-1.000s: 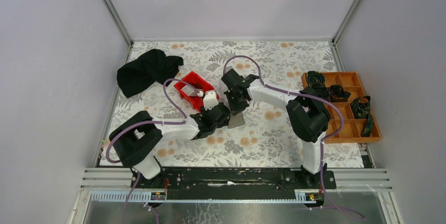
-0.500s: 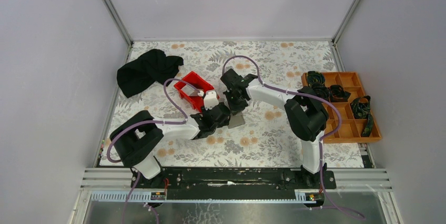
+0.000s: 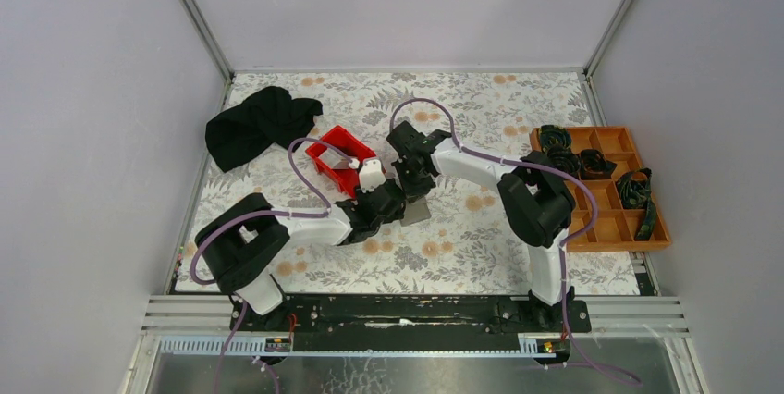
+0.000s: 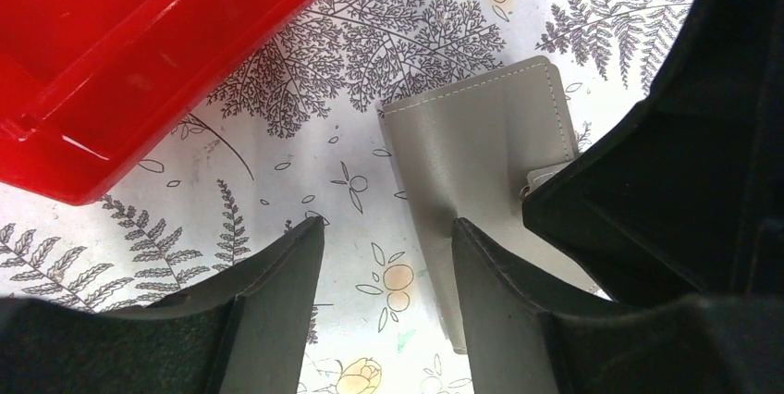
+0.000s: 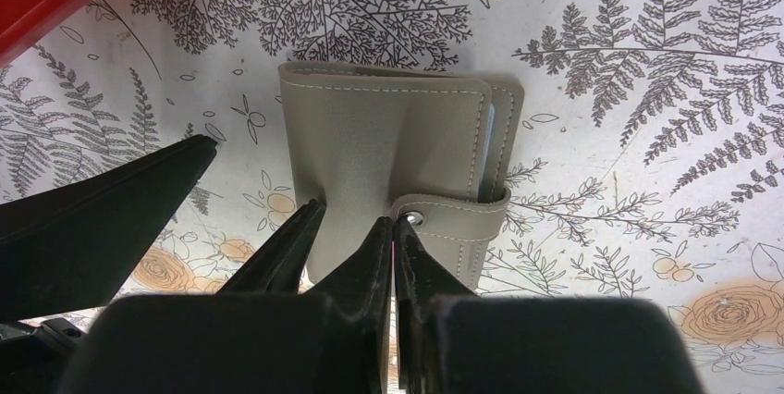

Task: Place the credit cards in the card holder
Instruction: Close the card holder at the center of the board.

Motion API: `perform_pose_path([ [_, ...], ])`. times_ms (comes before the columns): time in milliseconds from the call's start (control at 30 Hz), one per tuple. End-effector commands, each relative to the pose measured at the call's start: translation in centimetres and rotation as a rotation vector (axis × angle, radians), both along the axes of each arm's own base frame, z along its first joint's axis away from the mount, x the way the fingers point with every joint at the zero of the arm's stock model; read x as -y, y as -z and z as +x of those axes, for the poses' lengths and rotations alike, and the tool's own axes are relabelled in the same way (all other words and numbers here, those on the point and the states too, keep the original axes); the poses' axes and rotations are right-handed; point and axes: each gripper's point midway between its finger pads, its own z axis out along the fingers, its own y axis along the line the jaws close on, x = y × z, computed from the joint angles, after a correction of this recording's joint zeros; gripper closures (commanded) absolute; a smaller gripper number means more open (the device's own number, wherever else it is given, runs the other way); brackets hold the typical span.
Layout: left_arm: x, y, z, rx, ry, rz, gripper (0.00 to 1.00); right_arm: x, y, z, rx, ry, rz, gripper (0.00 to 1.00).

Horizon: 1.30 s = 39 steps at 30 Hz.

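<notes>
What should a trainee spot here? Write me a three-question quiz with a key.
1. True or false: the holder lies on the table beside the red bin, not in it.
2. The right fingers are: A wide open; B shut; C out of view.
3. Fill in: the tray at the table's right edge is ___ in colour.
Key: 1 true; 2 B; 3 orange.

No legible text or labels
</notes>
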Motion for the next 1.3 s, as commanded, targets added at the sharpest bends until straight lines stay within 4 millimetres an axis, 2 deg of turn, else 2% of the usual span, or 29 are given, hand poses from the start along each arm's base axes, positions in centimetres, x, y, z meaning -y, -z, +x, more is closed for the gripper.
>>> perform_pose_path([
  [0,-1.6,3.1,-1.6,-0.097,0.02,0.072,0.39,-1.4,0.4,0.1,-0.006,-0.029,0.023,0.95],
  [533,-2.6,4.0,-1.7,-0.116,0.016,0.095,0.39,-2.1,2.3,0.3,-0.058,-0.048,-0.004,0.96],
  [1033,-3.8,7.4,-3.5,-0.239,0.023,0.146,0.4,-2.1,4.4,0.2,-0.118,-0.051,-0.032,0.95],
  [1100,-3.8,7.3,-3.6,-0.237,0.019,0.137,0.4,-2.2,3.9,0.4,-0.106,-0.052,-0.028,0.92],
  [1267,-3.9,6.1,-3.2,-0.209,0.012,0.133,0.4,-2.8,1.0,1.5,-0.024,-0.056,0.022,0.72],
])
